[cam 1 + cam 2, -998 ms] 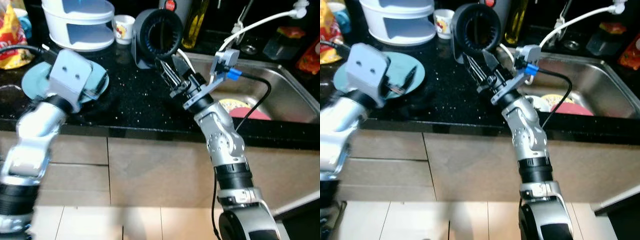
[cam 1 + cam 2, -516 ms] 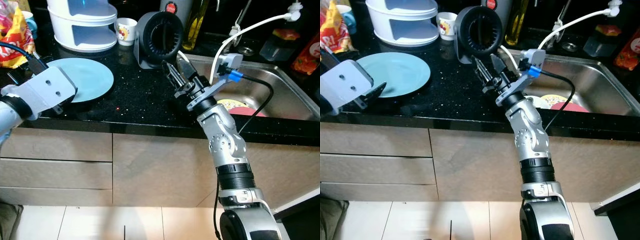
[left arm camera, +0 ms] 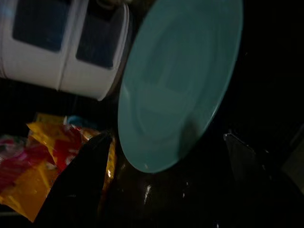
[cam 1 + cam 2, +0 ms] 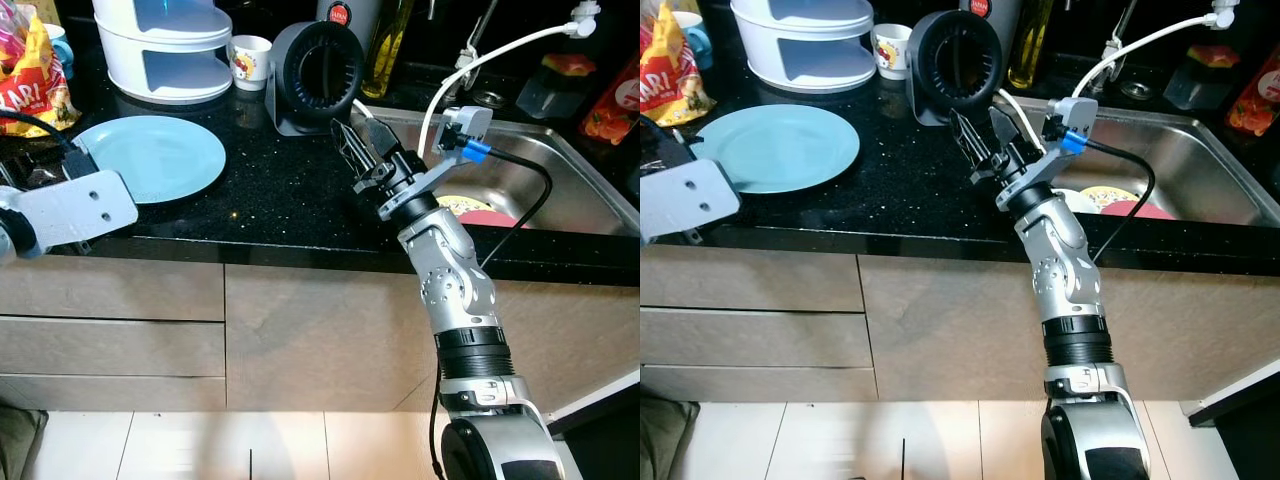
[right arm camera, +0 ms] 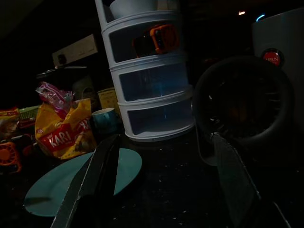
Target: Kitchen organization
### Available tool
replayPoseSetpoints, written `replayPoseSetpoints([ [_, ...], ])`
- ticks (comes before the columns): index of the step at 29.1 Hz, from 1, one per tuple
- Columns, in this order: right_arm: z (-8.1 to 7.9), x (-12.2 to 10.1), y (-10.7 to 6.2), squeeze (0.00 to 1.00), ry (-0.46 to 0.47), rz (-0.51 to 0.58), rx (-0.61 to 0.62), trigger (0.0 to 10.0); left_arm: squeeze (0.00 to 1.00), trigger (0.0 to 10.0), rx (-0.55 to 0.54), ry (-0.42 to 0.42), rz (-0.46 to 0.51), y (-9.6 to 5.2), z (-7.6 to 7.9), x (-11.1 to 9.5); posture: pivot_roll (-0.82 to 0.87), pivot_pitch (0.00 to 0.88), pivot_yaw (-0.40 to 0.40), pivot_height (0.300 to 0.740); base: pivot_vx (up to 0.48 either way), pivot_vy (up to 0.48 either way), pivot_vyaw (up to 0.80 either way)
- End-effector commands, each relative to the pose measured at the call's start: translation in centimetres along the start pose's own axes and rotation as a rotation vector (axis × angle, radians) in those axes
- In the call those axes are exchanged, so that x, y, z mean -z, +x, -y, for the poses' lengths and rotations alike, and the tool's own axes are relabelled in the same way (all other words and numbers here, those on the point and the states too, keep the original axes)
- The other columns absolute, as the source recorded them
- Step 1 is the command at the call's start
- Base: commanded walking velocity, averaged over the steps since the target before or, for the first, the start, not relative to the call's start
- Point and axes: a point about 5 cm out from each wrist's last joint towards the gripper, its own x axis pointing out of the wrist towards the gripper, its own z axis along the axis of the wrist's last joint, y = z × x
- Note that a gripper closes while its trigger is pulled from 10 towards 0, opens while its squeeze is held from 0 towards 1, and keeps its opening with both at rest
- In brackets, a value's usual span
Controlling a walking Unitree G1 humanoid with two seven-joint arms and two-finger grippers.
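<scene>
A teal plate (image 4: 150, 157) lies flat on the black counter (image 4: 270, 190) at the left, in front of a white stacked drawer unit (image 4: 165, 45). My left arm's grey wrist block (image 4: 65, 210) hangs at the counter's front edge, just left of the plate. In the left wrist view my left gripper (image 3: 161, 190) is open, its fingers (image 3: 76, 185) spread with the plate (image 3: 175, 85) beyond them. My right gripper (image 4: 358, 150) is open and empty above the counter, just in front of a black round appliance (image 4: 320, 65).
A yellow snack bag (image 4: 30, 75) sits at the far left. A small printed cup (image 4: 248, 62) and an oil bottle (image 4: 388, 45) stand at the back. The steel sink (image 4: 570, 180) on the right holds dishes (image 4: 470, 212). Beige drawer fronts (image 4: 120, 330) run below the counter.
My left arm has drawn back from over the plate to the counter's front left edge, uncovering the plate. The right arm has barely moved.
</scene>
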Motion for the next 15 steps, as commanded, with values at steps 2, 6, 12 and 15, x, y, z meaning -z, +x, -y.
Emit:
replayPoseSetpoints([
  [2,0.6,-0.2,-0.6,0.00,-0.015,0.001,0.030,10.0,0.00,10.0,0.031,0.019,0.000,0.6,0.8,0.3,0.17,0.031,-0.097,0.740,0.000,0.000,0.00],
  [6,0.6,-0.6,-0.8,0.00,-0.023,0.005,0.033,10.0,0.00,10.0,0.037,0.027,0.005,1.3,0.7,0.6,0.16,0.041,-0.088,0.740,0.000,0.000,0.00],
  [12,0.4,-0.7,-1.2,0.00,-0.023,0.003,0.019,10.0,0.00,10.0,0.033,0.038,0.022,2.0,0.8,0.7,0.14,0.059,-0.080,0.740,0.000,0.000,0.00],
  [15,-1.2,-0.1,-2.0,0.00,-0.066,-0.051,-0.158,10.0,0.00,10.0,0.040,0.051,0.033,2.8,1.0,0.8,0.13,0.065,-0.073,0.740,0.000,0.000,0.00],
])
